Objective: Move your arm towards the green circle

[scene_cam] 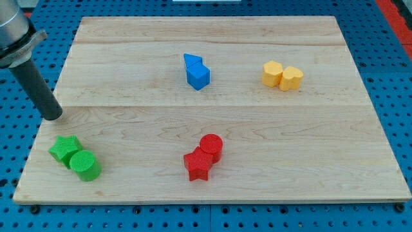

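The green circle (85, 165) is a short green cylinder near the board's bottom-left corner, touching a green star-like block (65, 149) on its upper left. My tip (52, 116) rests at the board's left edge, above both green blocks and apart from them, roughly a block's width above the green star.
A red cylinder (211, 145) and a red star (197, 165) sit together at bottom centre. Two blue blocks (196, 71) sit at top centre. Two yellow blocks (282, 75) sit at the upper right. The wooden board (322, 161) lies on a blue pegboard.
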You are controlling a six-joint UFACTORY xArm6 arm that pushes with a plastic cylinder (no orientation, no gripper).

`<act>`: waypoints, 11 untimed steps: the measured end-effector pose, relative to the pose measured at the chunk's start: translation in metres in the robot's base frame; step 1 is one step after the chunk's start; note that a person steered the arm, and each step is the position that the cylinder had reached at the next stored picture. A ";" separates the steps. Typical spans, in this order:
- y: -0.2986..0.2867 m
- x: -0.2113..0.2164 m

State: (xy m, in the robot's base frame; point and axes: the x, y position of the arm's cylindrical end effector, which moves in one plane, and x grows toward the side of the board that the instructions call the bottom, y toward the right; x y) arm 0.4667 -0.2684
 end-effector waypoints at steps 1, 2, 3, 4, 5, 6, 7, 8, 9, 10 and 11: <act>0.000 0.000; 0.000 -0.008; 0.000 -0.007; 0.000 -0.009; 0.007 0.000; 0.066 -0.007; 0.176 0.003; 0.163 0.046; 0.154 0.053; 0.154 0.056; 0.147 0.093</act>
